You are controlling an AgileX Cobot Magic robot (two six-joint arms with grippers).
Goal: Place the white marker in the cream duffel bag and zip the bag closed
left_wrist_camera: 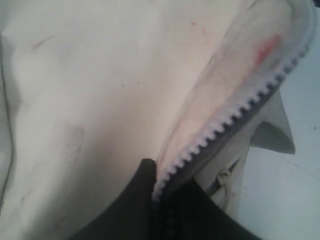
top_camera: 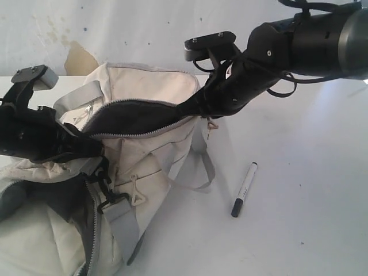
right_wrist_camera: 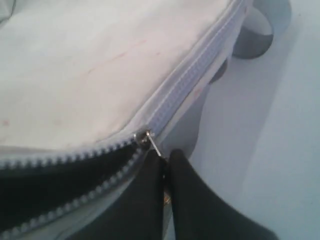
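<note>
Clenching rim of open cream duffel bag [top_camera: 150, 85] with left gripper [left_wrist_camera: 164, 197], its zipper pull [right_wrist_camera: 155, 146] with right gripper [right_wrist_camera: 164, 172], leaving white marker [top_camera: 244, 189] outside beside it.

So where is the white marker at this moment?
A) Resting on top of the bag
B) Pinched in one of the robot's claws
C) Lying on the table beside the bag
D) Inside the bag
C: the white marker lies flat on the white table, apart from the cream duffel bag, with its black cap towards the near edge.
</note>
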